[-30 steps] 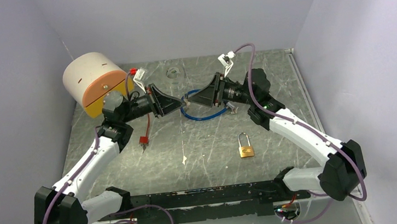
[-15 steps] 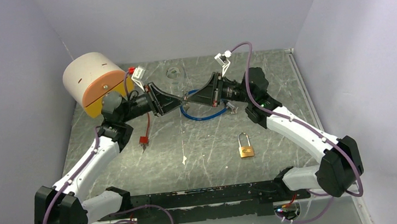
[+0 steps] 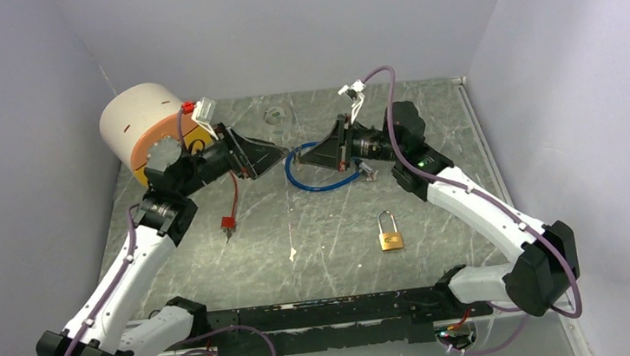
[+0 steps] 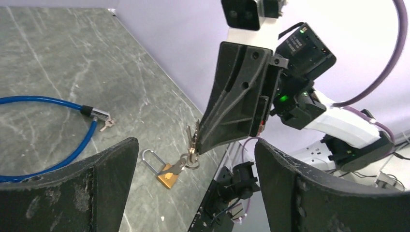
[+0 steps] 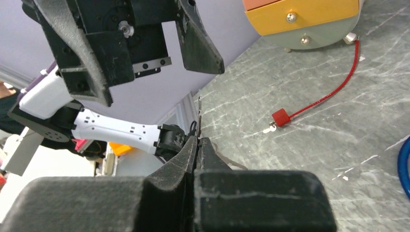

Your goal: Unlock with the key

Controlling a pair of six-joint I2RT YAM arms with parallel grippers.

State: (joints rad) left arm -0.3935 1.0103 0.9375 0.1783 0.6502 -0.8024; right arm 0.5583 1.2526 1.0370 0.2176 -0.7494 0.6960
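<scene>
A small silver key (image 5: 199,115) sticks up from my right gripper (image 5: 198,140), which is shut on it. In the left wrist view the key (image 4: 192,136) hangs at the right gripper's tip with a key ring (image 4: 192,162) and a second key below it. My left gripper (image 4: 193,145) is open, its fingers (image 4: 111,179) spread wide and apart from the key. From above, the right gripper (image 3: 299,153) and the left gripper (image 3: 279,153) meet tip to tip at mid-table, above the surface. The brass padlock (image 3: 391,239) lies flat on the table to the near right, shackle closed.
A blue cable loop (image 3: 321,182) with a small lock end lies under the grippers. A red lock (image 3: 229,222) on a red cable lies to the left. A large cylinder with an orange and yellow face (image 3: 145,129) stands at the back left. Walls enclose the table.
My left gripper has opened and let go of the key. The right gripper has shut on the key and now holds it. The left arm has drawn back a little toward the cylinder.
</scene>
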